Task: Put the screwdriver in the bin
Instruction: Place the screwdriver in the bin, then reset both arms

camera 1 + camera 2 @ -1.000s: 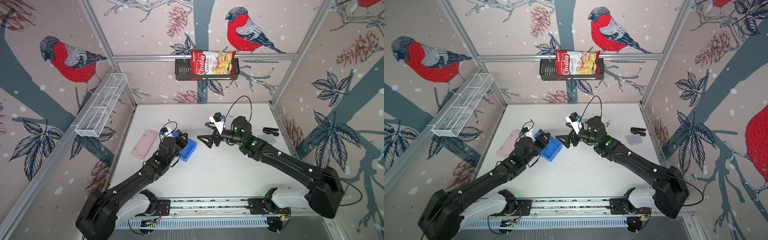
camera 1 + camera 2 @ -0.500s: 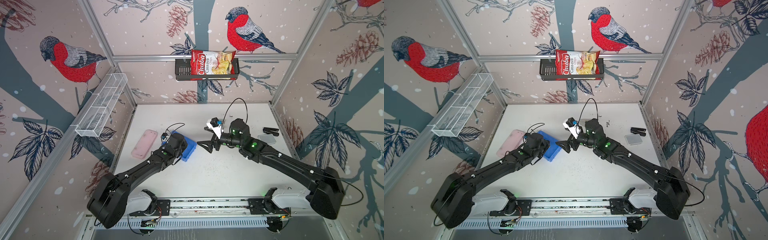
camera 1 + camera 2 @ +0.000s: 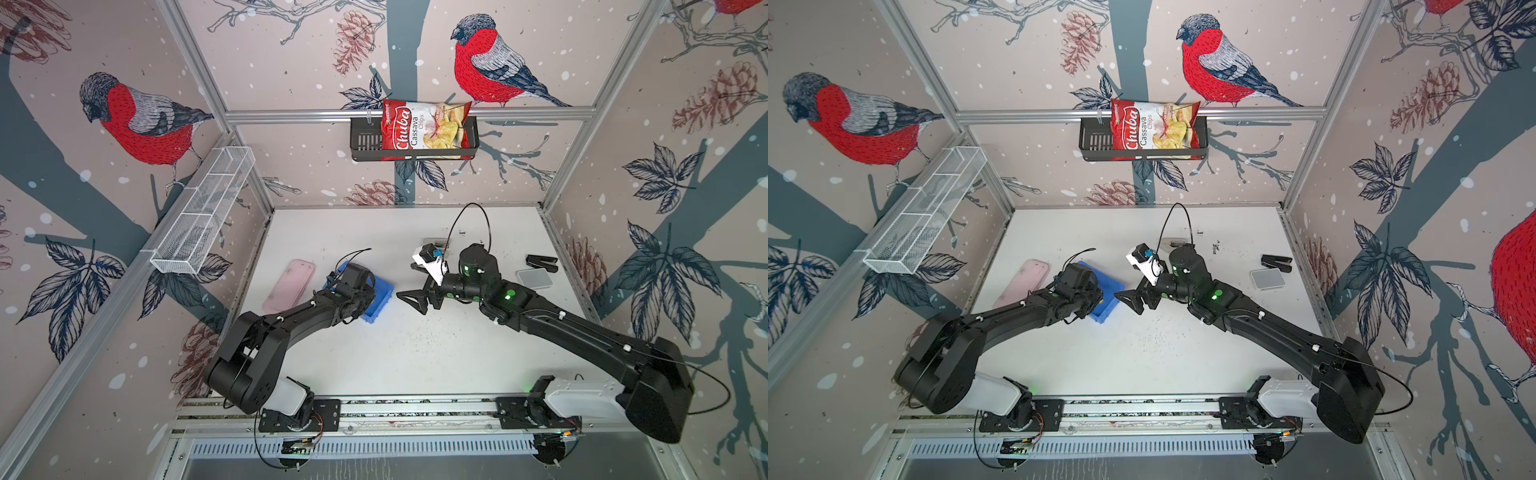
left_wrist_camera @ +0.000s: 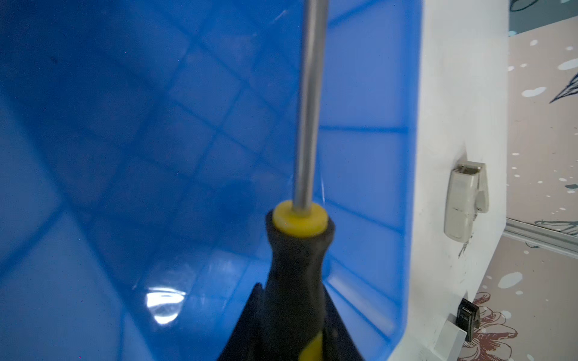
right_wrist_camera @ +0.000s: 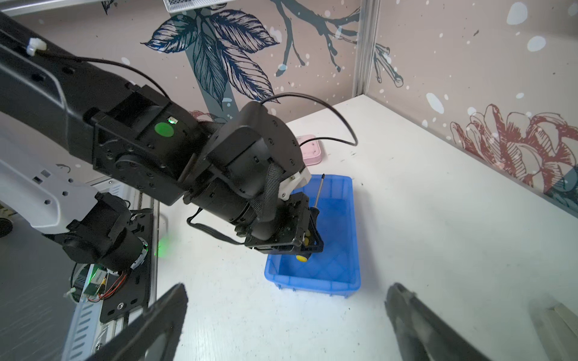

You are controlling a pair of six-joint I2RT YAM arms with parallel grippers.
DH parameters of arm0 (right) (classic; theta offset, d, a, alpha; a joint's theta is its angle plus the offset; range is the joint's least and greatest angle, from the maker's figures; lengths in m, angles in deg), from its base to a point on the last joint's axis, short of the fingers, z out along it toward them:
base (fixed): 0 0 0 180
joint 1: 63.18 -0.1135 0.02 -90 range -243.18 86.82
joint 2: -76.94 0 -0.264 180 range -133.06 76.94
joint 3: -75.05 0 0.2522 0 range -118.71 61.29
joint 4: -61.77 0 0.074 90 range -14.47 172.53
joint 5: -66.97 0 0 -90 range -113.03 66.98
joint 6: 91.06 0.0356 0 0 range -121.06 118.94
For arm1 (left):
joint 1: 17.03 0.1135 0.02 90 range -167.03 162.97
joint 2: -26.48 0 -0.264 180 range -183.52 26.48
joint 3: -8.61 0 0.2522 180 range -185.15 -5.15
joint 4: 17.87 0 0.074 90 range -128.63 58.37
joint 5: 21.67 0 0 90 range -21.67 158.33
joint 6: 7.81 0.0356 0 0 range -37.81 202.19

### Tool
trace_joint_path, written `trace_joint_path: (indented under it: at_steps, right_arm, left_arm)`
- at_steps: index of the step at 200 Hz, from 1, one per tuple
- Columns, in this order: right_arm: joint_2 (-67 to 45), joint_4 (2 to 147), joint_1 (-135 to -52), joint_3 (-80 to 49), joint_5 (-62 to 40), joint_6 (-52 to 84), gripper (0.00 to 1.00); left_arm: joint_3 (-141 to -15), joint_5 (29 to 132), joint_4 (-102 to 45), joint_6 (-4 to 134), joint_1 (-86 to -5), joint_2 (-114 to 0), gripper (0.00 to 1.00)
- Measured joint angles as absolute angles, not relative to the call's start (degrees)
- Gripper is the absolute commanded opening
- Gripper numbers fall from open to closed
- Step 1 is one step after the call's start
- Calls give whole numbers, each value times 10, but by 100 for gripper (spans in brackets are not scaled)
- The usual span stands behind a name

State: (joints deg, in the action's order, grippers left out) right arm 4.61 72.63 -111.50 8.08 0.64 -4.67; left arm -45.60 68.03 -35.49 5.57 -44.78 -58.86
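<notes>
The blue bin (image 3: 381, 296) (image 3: 1112, 300) sits left of the table's middle. My left gripper (image 5: 308, 239) (image 4: 294, 328) is inside it, shut on the black handle of the screwdriver (image 4: 295, 275) (image 5: 317, 197). The screwdriver is tilted: its yellow butt is low over the bin floor (image 4: 125, 162), and its thin shaft points up past the far rim. In both top views the left wrist hides the screwdriver. My right gripper (image 3: 409, 302) (image 3: 1128, 300) (image 5: 287, 289) is open and empty just right of the bin (image 5: 312, 285), a little above the table.
A pink case (image 3: 289, 286) lies left of the bin. A black stapler (image 3: 540, 262) and a flat grey box (image 3: 534, 277) lie at the right edge. A small beige object (image 4: 466, 203) lies behind my right gripper. On the walls hang a wire shelf (image 3: 203, 216) and a black basket (image 3: 361, 141) holding a chips bag.
My left arm has pulled its elbow back toward its base, while its wrist stayed over the bin and sank lower, still gripping the screwdriver. The right gripper has shifted slightly toward the front.
</notes>
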Motion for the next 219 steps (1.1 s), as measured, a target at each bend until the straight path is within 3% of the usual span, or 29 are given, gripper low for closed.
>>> trace_joint_path:
  at_steps: [39,91,125,169,219]
  right_arm:
    - [46,730,-1119,81,-5,-52,100]
    - [46,730,-1119,81,-15,-52,100]
    - [46,729,-1119,81,-18,-51,100]
    - [67,722,-1117,81,-27,-41,100]
    - [90,704,-1097,101,-51,-23,100]
  left_arm:
    - [-458,705,-354,57,-445,-596,11]
    - [-461,694,-368,58,-443,-565,58]
    - [-462,685,-383,58,-443,-544,78]
    - [-475,674,-403,62,-443,-510,93]
    - [-515,635,-441,103,-443,-474,100]
